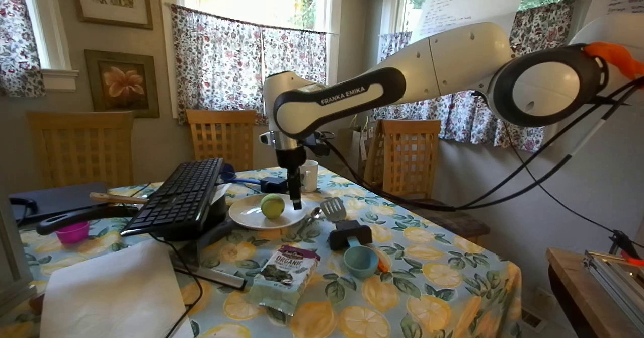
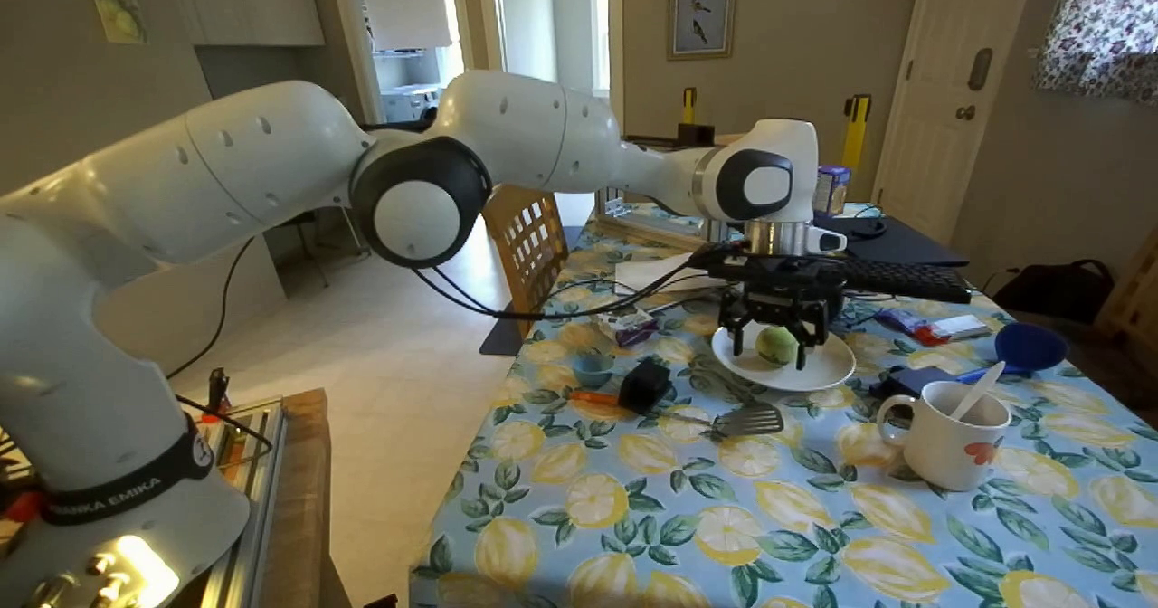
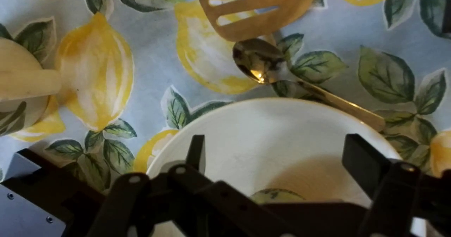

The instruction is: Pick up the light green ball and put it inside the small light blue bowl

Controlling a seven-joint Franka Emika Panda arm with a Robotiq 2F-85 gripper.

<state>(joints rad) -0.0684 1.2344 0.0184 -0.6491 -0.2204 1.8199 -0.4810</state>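
Note:
The light green ball (image 1: pixel 272 205) rests on the white plate (image 1: pixel 246 219) in both exterior views (image 2: pixel 775 346). In the wrist view only its top (image 3: pixel 275 195) shows; the rest is hidden behind the gripper body. The small light blue bowl (image 1: pixel 360 262) has a handle and sits on the table; it also shows in an exterior view (image 2: pixel 593 369) and is out of the wrist view. My gripper (image 3: pixel 275 140) is open and empty. Its fingers (image 1: pixel 296 206) point down over the plate, beside the ball and apart from it, toward the spatula side.
A slotted spatula (image 3: pixel 257 11) and a spoon (image 3: pixel 260 60) lie beside the plate. A black block (image 1: pixel 350 233) stands by the bowl. A cream mug (image 2: pixel 954 436), a snack packet (image 1: pixel 287 277) and a raised keyboard (image 1: pixel 176 197) are also on the table.

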